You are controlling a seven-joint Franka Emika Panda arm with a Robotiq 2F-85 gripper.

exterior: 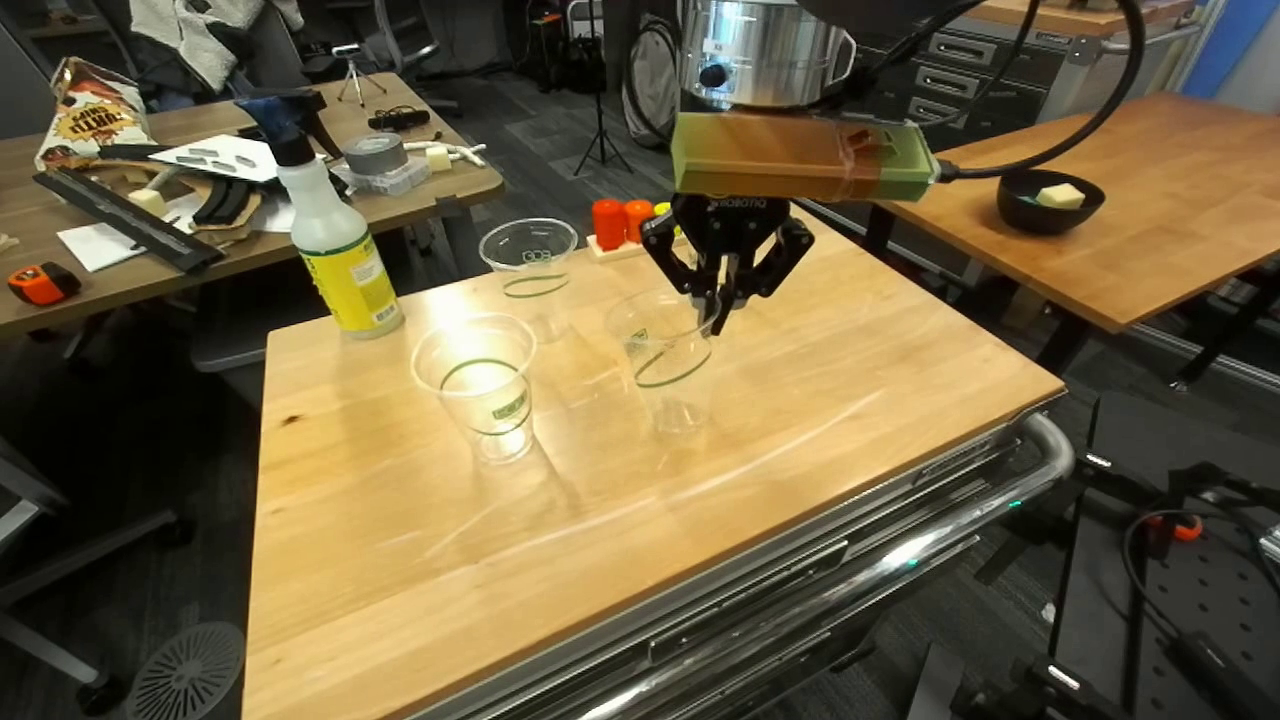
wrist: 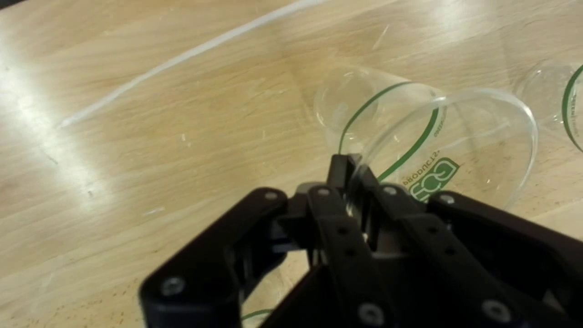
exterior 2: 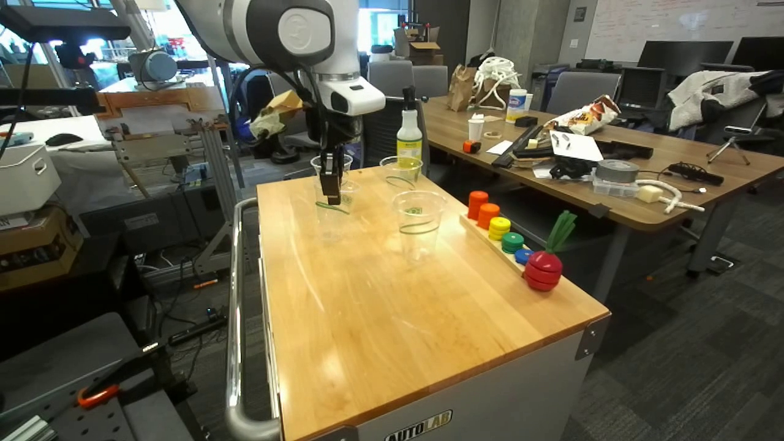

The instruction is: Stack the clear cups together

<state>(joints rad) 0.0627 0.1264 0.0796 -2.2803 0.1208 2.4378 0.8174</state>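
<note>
My gripper is shut on the rim of a clear cup. The rim passes between the fingertips in the wrist view, with the cup leaning out to the right. In an exterior view the held cup is below the gripper. I cannot tell whether its base touches the table. A second clear cup and a third clear cup stand upright. Another clear cup stands nearer the toys; the gripper covers most of it in the wrist view.
A yellow-green spray bottle stands at the table's corner. Colourful toys on a wooden base and a red toy radish line one edge. A metal handle runs along the opposite side of the wooden table.
</note>
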